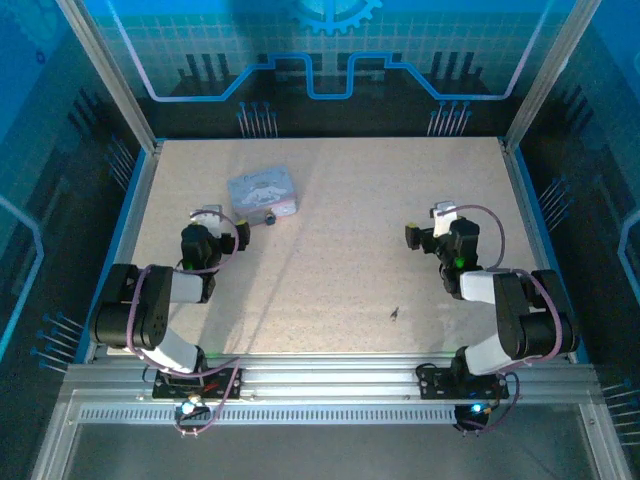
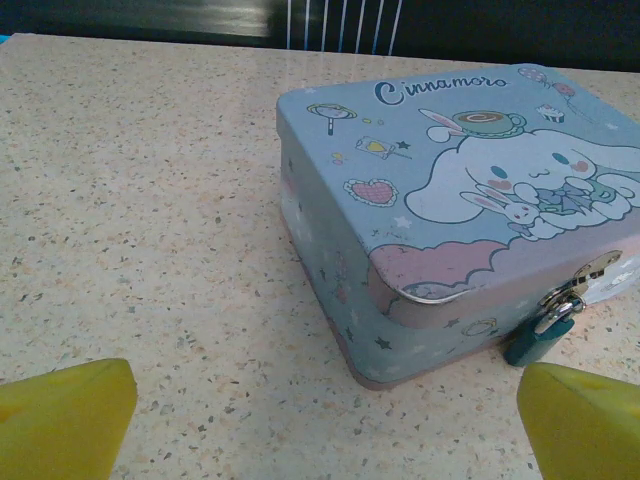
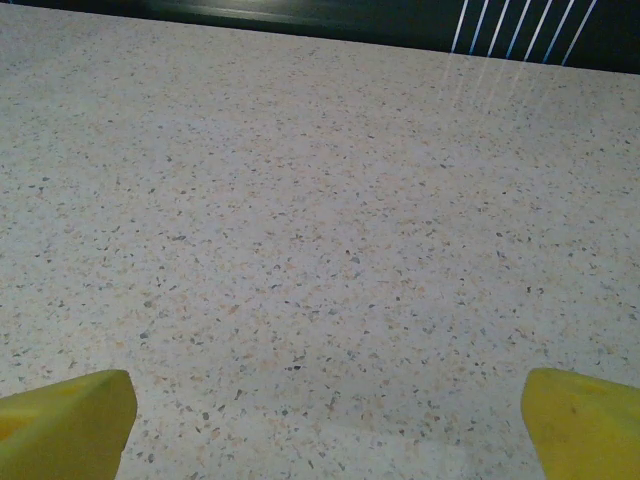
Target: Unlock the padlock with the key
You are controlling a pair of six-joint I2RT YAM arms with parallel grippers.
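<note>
We see our right gripper (image 3: 325,430), its yellow fingers (image 3: 65,425) spread wide apart, over the speckled table (image 3: 320,230).

A speckled beige table (image 1: 350,230) sits inside blue-lit walls (image 1: 420,40) printed with circuit lines, a gear emblem (image 1: 335,12) on the far one, ribbed aluminium rails (image 1: 330,385) along its near edge.

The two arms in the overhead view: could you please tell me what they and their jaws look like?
The left arm and right arm match: bulky black joints, pale grey links, and a thin lilac cable looping along each. Each is bolted on a black plate to a ribbed metal rail. The wrist views show the jaws tipped with smooth yellow pads.
</note>
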